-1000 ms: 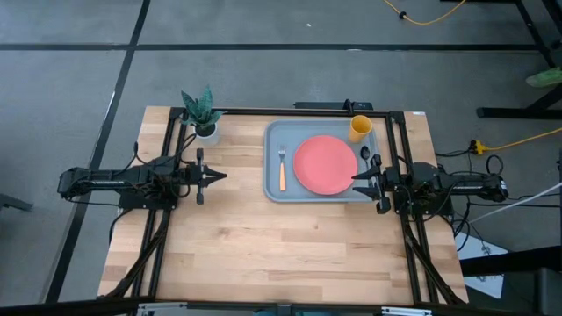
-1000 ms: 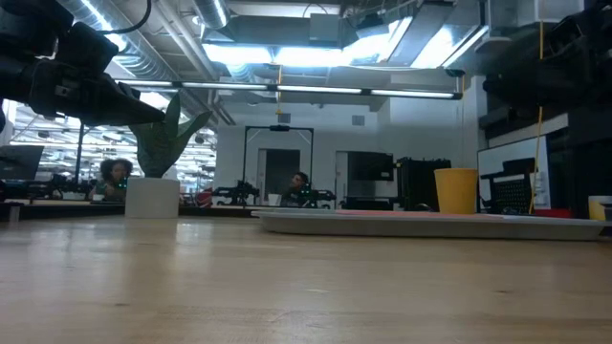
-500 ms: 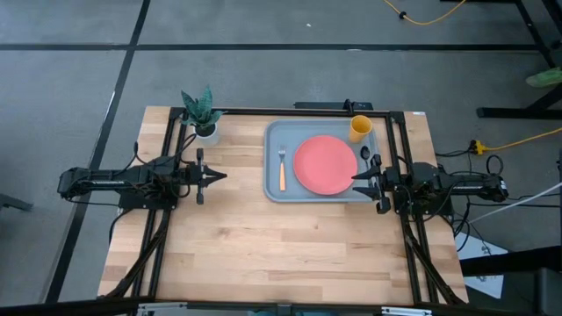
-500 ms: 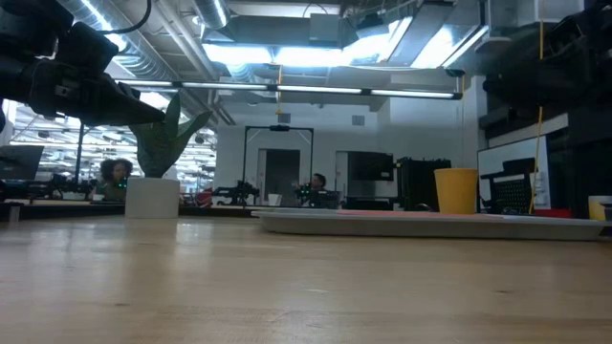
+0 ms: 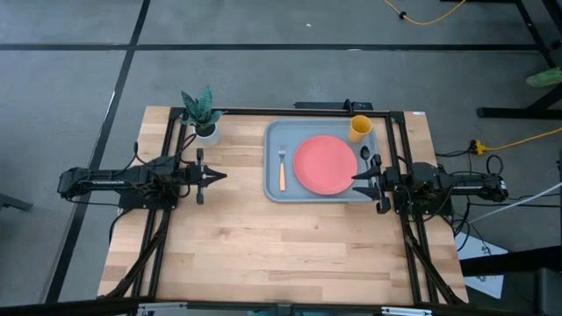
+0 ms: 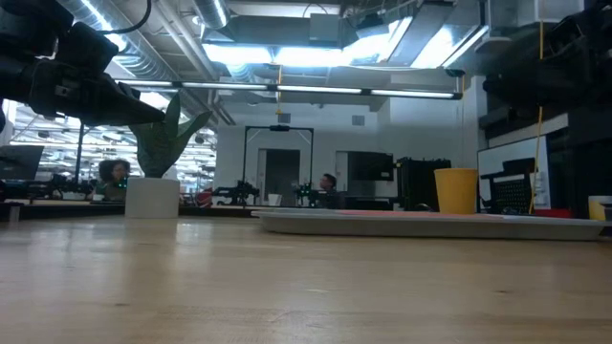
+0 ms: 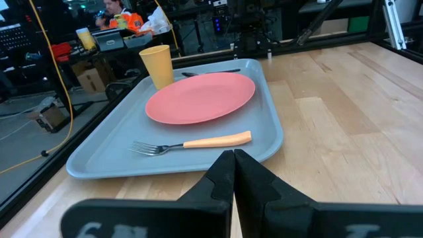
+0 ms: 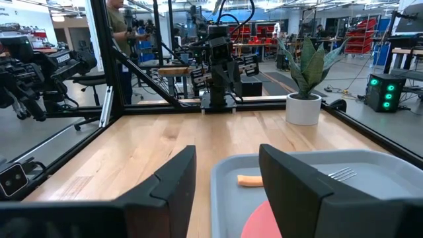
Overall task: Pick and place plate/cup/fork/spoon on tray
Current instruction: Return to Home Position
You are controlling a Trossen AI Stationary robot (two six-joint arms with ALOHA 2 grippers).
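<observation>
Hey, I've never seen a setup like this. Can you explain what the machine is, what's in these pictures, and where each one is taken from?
It is a robot with two dark arms at a wooden table, each arm ending in a two-finger gripper. One picture looks straight down from above, one looks level across the tabletop, and two come from cameras on the arms' wrists. A grey-blue tray holds a pink plate, with a fork on one side, a dark spoon on the other and a yellow cup in a corner. A potted plant stands off the tray. The left gripper is shut, over bare table. The right gripper is open, above the tray's edge. Neither holds anything.
</observation>
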